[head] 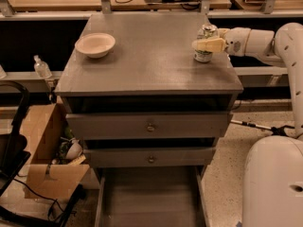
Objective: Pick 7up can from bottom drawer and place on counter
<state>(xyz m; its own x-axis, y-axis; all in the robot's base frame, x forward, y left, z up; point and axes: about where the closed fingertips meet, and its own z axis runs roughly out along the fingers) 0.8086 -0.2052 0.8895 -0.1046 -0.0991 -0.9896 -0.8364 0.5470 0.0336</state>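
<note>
The 7up can [203, 56] stands upright on the counter [151, 60], near its right edge, with its silver lid showing. My gripper [207, 42] reaches in from the right at can height. Its pale fingers [209, 45] are open across the can's upper side. The can's base appears to rest on the counter. The bottom drawer [149, 197] is pulled open at the foot of the cabinet, and its flat floor is bare.
A shallow cream bowl [95, 44] sits on the counter's left part. Two closed drawer fronts [150, 126] with knobs lie above the open drawer. A cardboard box [45, 150] and a pump bottle [41, 67] stand left of the cabinet. My white base [272, 183] is at the lower right.
</note>
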